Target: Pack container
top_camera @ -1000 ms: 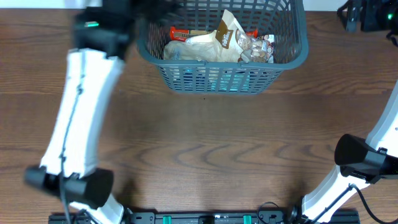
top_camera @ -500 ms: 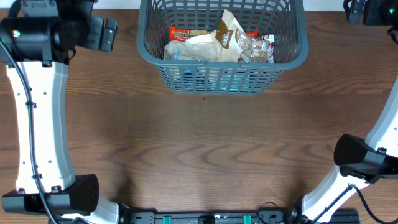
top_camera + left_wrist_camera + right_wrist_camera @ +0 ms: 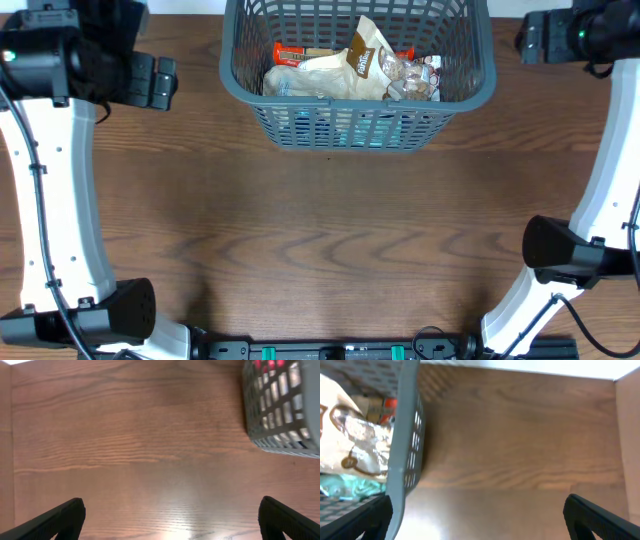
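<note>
The dark grey basket [image 3: 470, 90] stands at the back middle of the table, holding several snack packets: a beige pouch [image 3: 365, 55], a red-ended bar [image 3: 288, 52] and clear wrapped snacks [image 3: 415, 78]. My left gripper [image 3: 165, 82] is open and empty, left of the basket. Its view shows bare wood between its fingers [image 3: 60, 520] and the basket's corner [image 3: 280, 425] at the upper right. My right gripper [image 3: 528, 40] is open and empty, right of the basket. Its view shows the basket's rim [image 3: 405, 430] and packets [image 3: 355, 445] inside at the left.
The wooden table [image 3: 330, 240] stretches in front of the basket. Both arm bases stand at the front edge, left [image 3: 110, 315] and right [image 3: 560, 255]. A mounting rail [image 3: 330, 350] runs along the front edge.
My left arm has swung away from over the basket to its left side. My right gripper has moved left, closer to the basket's right side. The basket and packets have not moved.
</note>
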`<state>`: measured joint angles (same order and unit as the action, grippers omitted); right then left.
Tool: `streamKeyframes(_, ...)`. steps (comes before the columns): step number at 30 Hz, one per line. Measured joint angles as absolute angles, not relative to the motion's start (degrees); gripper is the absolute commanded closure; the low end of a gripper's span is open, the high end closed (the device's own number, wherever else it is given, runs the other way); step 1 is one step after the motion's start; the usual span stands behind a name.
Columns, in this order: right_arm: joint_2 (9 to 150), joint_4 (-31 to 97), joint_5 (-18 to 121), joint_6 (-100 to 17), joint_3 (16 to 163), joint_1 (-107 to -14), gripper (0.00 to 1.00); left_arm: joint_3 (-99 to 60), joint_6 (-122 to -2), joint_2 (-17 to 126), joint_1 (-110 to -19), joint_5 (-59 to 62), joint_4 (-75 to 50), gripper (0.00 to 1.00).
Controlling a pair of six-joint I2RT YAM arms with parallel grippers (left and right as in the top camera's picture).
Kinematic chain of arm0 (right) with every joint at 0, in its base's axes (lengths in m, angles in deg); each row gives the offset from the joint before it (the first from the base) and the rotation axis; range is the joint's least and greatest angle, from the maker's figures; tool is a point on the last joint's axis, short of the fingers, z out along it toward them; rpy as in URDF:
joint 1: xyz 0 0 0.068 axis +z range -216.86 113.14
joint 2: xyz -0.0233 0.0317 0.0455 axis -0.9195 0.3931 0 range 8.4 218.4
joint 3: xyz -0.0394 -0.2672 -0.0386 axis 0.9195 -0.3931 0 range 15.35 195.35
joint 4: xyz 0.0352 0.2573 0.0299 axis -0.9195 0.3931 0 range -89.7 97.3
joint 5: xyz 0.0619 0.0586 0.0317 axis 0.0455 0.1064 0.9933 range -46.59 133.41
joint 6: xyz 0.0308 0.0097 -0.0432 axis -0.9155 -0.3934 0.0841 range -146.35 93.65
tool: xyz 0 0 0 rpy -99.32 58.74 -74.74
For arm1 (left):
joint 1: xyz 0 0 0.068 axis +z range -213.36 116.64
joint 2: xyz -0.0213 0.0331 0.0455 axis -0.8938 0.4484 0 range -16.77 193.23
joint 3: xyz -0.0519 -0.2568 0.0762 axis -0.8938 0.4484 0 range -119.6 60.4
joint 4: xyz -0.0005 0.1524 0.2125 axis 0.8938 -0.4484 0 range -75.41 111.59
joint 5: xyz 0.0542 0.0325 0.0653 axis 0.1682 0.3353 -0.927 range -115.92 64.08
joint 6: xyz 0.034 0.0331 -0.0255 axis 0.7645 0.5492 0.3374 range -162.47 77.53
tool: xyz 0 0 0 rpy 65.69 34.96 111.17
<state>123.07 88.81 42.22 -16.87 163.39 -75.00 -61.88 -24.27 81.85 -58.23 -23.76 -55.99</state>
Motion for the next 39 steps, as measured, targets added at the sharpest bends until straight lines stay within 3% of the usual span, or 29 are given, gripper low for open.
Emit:
streamKeyframes(15, 122.3, 96.5, 39.7, -18.2, 163.4, -74.3, 0.01, -61.9, -24.3, 81.9, -56.8, -23.8, -56.0, 0.01)
streamKeyframes(32, 122.2, 96.4, 39.3, -18.2, 163.4, -74.3, 0.01, -61.9, -24.3, 81.9, -56.8, -23.8, -56.0, 0.01)
streamKeyframes(39, 116.5, 89.6, 39.8, -18.2, 157.3, -73.2, 0.01, -61.9, -24.3, 81.9, -56.8, -23.8, -56.0, 0.01)
